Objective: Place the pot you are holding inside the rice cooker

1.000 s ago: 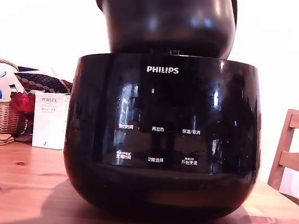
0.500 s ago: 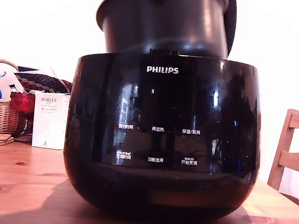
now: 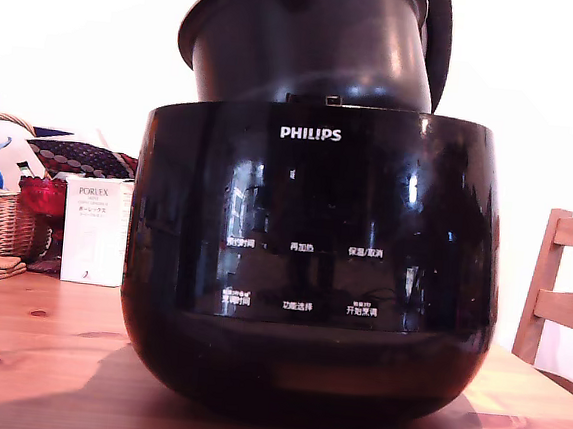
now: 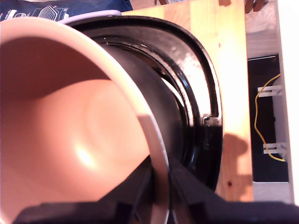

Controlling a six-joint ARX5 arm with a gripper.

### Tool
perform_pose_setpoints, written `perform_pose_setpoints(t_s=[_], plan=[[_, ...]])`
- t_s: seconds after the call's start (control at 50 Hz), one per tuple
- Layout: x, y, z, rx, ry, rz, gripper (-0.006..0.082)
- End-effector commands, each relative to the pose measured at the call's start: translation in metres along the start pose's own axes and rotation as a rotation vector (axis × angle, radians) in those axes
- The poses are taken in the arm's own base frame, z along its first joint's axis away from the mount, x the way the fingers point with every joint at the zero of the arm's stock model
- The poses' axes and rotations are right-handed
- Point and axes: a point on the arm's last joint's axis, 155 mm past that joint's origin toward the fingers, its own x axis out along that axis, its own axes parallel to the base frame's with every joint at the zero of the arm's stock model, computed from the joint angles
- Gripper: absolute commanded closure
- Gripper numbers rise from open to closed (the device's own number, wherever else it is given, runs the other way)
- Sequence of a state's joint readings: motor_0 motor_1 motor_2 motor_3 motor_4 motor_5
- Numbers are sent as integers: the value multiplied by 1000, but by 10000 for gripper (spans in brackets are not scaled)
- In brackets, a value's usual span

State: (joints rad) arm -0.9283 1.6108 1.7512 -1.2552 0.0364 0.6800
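The gripper (image 4: 161, 196) is pinching the rim of the pot (image 3: 306, 51), which is hanging tilted, partly inside the rice cooker (image 3: 312, 267), risking its rim catching and jamming askew.

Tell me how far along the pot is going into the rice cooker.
Done: the hand grips the pot by its rim, above the rice cooker. In hand: its bottom sits inside the opening, tilted. Left: most of it remains above the rim; lower, release.
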Motion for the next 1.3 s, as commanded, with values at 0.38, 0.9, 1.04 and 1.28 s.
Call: perform_pose_setpoints(t_s=[0.38, 0.9, 1.04, 1.28], plan=[[19, -5, -4, -20, 31, -82, 788], [40, -16, 1, 80, 78, -103, 788], [45, -24, 6, 106, 84, -120, 788], [54, -28, 5, 131, 125, -116, 788]])
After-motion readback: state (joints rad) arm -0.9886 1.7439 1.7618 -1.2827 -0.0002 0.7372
